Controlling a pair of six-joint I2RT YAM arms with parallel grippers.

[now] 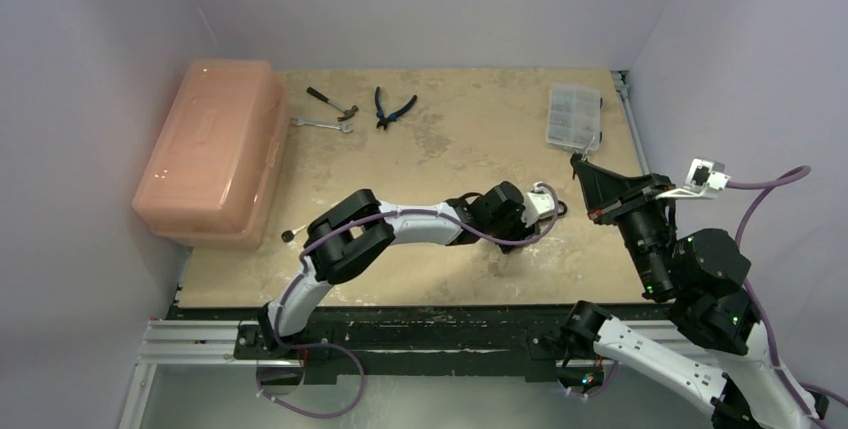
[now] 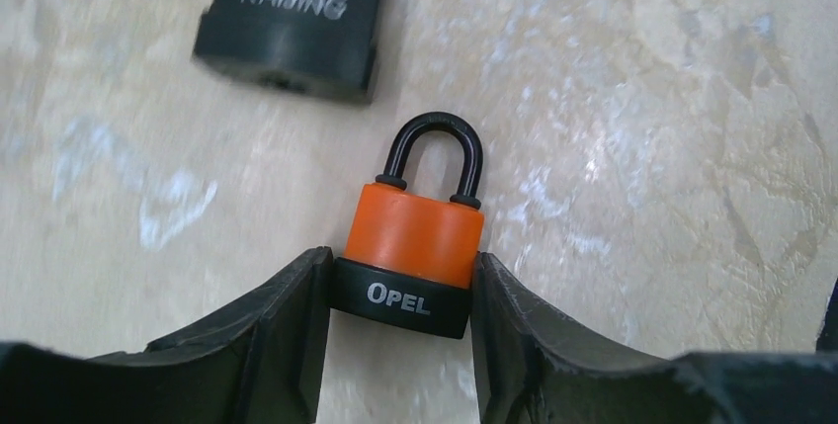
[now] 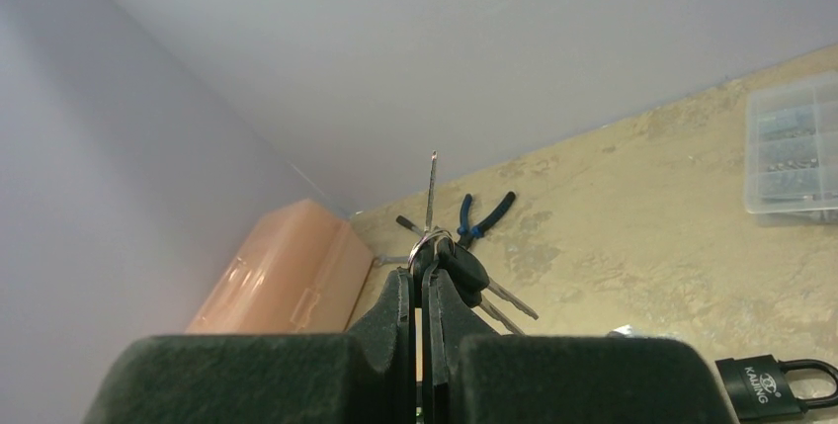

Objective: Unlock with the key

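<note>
Beige mottled tabletop [image 1: 450, 149], enclosed by pale walls.

Left gripper [image 2: 401, 276]: jaws are seen pressed against both sides of the black base of the orange padlock [image 2: 415, 236], which lies flat on the tabletop between them. The shackle is pointed away from the jaws and is seated in the body. Beyond the jaw tips and slightly to their left, a black padlock [image 2: 292, 24] is noted, apart from the orange one.

Right gripper [image 3: 420, 291]: held raised off the surface, jaws closed together on a bunch of keys [image 3: 450, 264]. One key [image 3: 432, 187] is stood straight up out of the jaw tips; the others are splayed to the right of them.

Far beyond the right jaws, blue-handled pliers [image 3: 484, 216] and a peach-coloured toolbox [image 3: 287, 271] are seen; a clear compartment box [image 3: 791, 147] is placed off to their right.
</note>
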